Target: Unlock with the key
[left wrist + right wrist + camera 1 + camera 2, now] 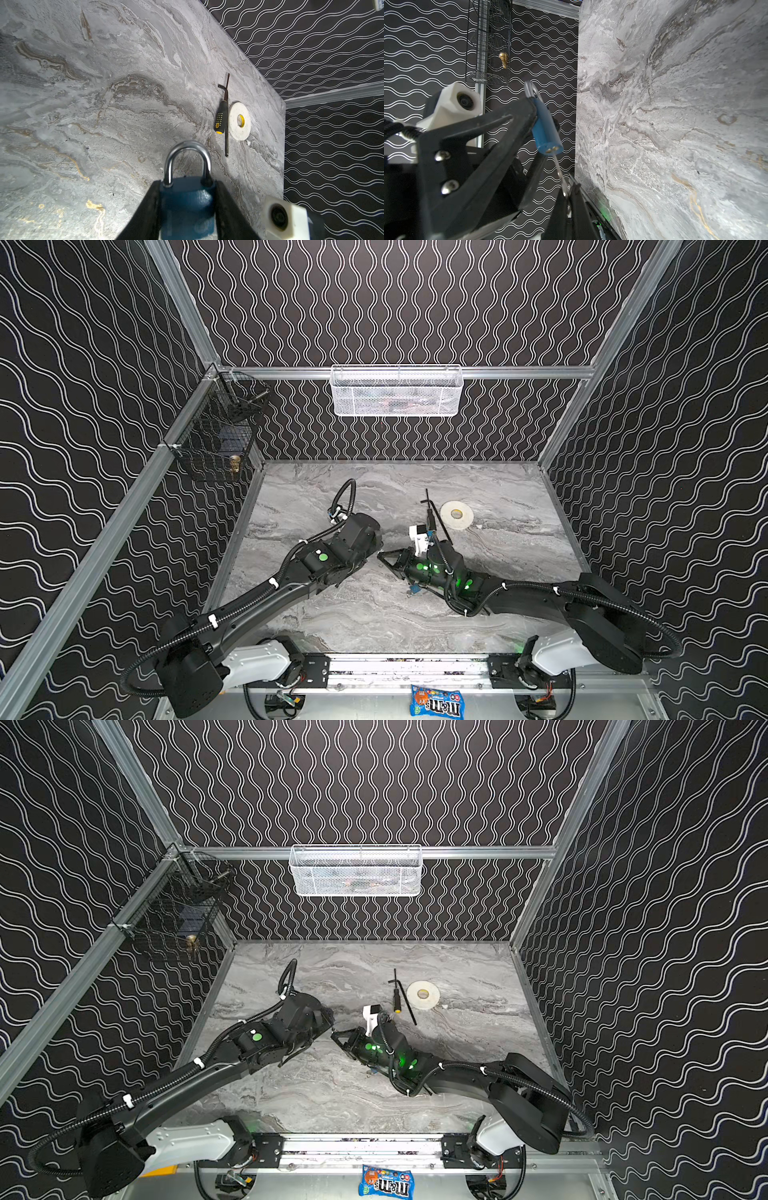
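Observation:
A blue padlock point(187, 203) with a silver shackle point(188, 158) is held above the marble table, my left gripper point(187, 184) shut on its body from both sides. In the right wrist view the padlock point(545, 126) hangs tilted, its underside toward my right gripper point(568, 194). That gripper is shut on a thin silver key point(560, 174), whose blade reaches the keyhole in the padlock's underside. The shackle looks closed. In both top views the left gripper point(374, 549) and right gripper point(384, 559) meet tip to tip at mid-table, and the padlock and key are hidden there.
A black-and-yellow screwdriver point(431, 519), a black hex key point(441, 522) and a white tape roll point(456, 515) lie behind the right arm. A white mesh basket point(397, 391) hangs on the back wall, a black wire basket point(216, 439) on the left. A candy bag point(436, 701) lies by the front rail.

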You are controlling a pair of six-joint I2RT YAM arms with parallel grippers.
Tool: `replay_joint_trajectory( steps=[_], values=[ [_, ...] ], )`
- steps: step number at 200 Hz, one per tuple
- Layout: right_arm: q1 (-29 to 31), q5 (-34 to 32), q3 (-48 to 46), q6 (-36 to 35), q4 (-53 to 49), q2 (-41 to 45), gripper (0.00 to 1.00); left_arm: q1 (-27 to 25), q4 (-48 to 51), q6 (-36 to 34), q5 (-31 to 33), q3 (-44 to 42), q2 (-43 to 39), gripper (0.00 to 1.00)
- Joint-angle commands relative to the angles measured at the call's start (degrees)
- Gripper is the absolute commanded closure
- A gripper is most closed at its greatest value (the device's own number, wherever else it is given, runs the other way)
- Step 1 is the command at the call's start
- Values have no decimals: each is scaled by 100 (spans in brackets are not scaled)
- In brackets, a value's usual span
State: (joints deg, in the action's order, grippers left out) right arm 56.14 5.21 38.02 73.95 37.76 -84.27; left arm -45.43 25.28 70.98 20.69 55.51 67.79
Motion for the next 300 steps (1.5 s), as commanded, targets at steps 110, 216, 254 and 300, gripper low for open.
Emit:
replay_joint_trajectory(
  steps=[110,216,254,300],
  values=[
    [2,-534,311,-646,-723,349,100,-6,-396,250,16,-457,-542,100],
    [298,-965,227,-889,-1409,538,100,4,-915,904,27,-628,-797,100],
    [345,-1284,269,-1263,-1190,463,100,8,-1013,1234,-252,-717,-889,100],
    [367,-1159,408,-1965,-750,459,100,9,-850,1267,-372,-667,-798,100]
  ],
)
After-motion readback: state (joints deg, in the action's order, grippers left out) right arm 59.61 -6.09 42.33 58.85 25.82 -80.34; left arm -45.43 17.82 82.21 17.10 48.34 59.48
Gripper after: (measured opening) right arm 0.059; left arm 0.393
